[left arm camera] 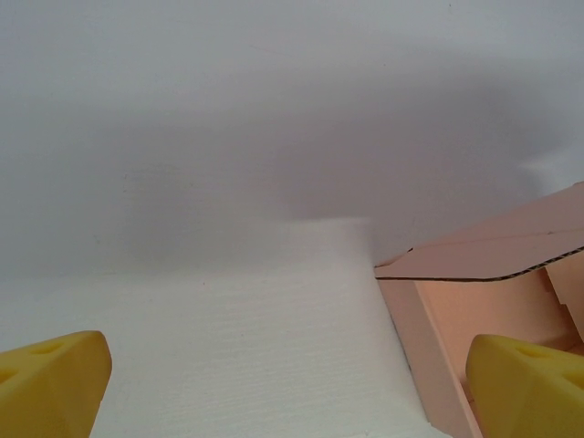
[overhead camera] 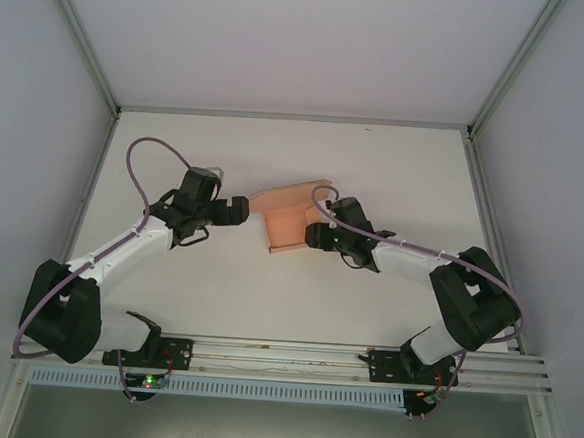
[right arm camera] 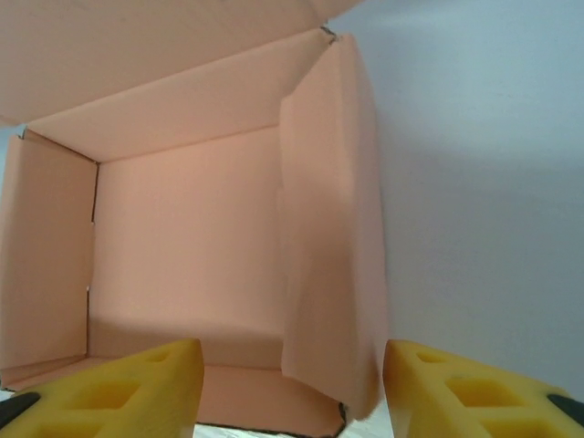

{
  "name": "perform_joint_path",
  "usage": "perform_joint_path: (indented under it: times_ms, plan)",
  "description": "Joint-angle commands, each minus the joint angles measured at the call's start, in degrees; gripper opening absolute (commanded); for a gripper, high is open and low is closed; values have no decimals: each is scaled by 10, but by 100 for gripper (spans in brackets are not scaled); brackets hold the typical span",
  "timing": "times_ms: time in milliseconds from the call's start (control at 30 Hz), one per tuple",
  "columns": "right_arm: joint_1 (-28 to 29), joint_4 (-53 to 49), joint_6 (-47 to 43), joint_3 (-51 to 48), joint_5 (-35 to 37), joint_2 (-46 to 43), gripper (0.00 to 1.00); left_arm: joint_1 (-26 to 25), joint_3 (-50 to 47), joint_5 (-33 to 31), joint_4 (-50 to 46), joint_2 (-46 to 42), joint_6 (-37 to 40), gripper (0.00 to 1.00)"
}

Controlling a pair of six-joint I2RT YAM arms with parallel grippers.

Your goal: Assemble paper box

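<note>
Evidently folding is midway: the paper box (overhead camera: 284, 218) sits on the counter (overhead camera: 266, 297) as a half-raised shell, walls up and flaps loose. The right hand (overhead camera: 313, 236) straddles a loose side flap (right arm camera: 328, 228) with fingers (right arm camera: 119, 392) apart, not pinching it; the left hand (overhead camera: 240, 211) gapes wide just beside the box's other side, holding nothing. Next, I judge, that flap needs tucking inward while the left hand stays clear of the box.
</note>
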Motion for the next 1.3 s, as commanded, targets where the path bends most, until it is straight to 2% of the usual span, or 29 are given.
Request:
perform_joint_path:
  times_ms: [0,333,433,500,567,800,900,1100,1200,1267]
  plan:
    - [-31,37,19,1,38,-4,56,-4,-3,-5,17,1,1,100]
    - [-36,164,9,28,-30,106,53,-4,-16,-8,19,-15,1,100]
    - [-37,189,11,25,-39,122,45,-5,-16,-10,18,-18,1,100]
    - [-36,186,8,26,-33,128,36,-4,-15,-12,17,-18,1,100]
    - [-36,172,0,31,-24,136,31,-4,-14,-12,15,-15,2,100]
    - [-23,54,-31,52,5,152,29,-7,-14,-26,-1,-28,8,100]
    - [-17,4,-39,63,36,149,23,-4,-14,-27,1,-33,8,100]
    - [-15,-40,-51,95,60,162,0,-4,-10,-27,-3,-33,5,100]
    - [-16,-15,-47,87,52,153,0,-4,-14,-34,-4,-37,3,100]
    - [-30,45,-31,67,-3,131,0,-4,-18,-33,-1,-40,3,100]
